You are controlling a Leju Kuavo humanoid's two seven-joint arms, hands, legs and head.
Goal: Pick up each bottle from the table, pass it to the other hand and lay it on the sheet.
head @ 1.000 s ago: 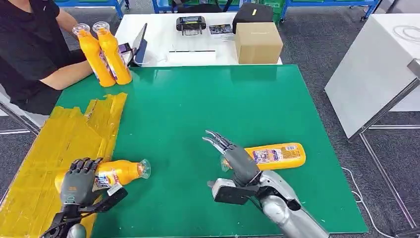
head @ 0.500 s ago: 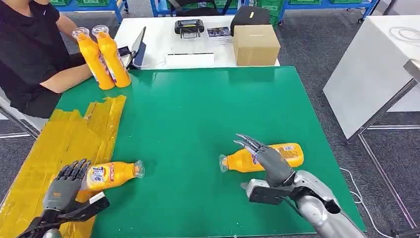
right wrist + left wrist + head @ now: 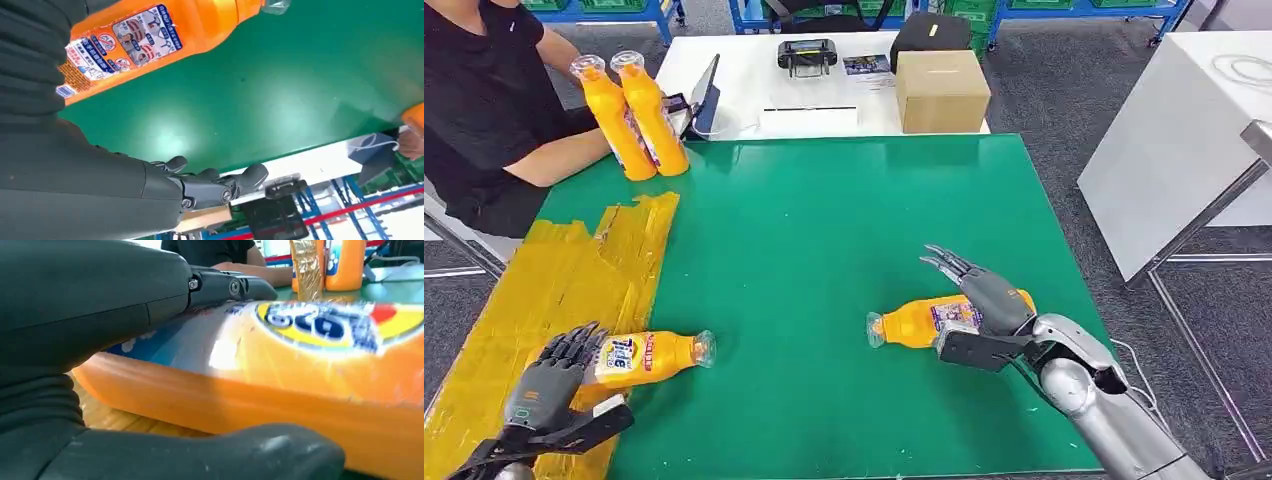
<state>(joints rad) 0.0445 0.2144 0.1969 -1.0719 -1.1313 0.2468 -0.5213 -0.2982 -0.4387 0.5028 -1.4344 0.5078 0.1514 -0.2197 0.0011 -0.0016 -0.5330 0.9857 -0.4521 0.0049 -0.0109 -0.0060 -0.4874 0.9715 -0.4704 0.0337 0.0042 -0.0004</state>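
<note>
An orange bottle (image 3: 649, 353) lies on its side at the near left, its base on the yellow sheet (image 3: 554, 280) and its neck out over the green table (image 3: 824, 220). My left hand (image 3: 549, 375) sits at the bottle's base with its fingers spread apart. The left wrist view shows this bottle (image 3: 300, 365) lying close between thumb and fingers (image 3: 225, 287). A second orange bottle (image 3: 919, 323) lies at the near right. Over its base my right hand (image 3: 986, 295) hovers with straight fingers. In the right wrist view that bottle (image 3: 150, 40) lies beside the hand (image 3: 75, 175).
A person in black sits at the far left behind two upright orange bottles (image 3: 634, 115) on the table corner. Behind the green table a white table carries a cardboard box (image 3: 942, 88), a tablet (image 3: 706, 92) and a black device (image 3: 807, 52). Another white table (image 3: 1174, 150) stands at right.
My left hand is still open at its bottle's base; the bottle still rests with its base on the sheet. My right hand has swung right, over the second bottle's base.
</note>
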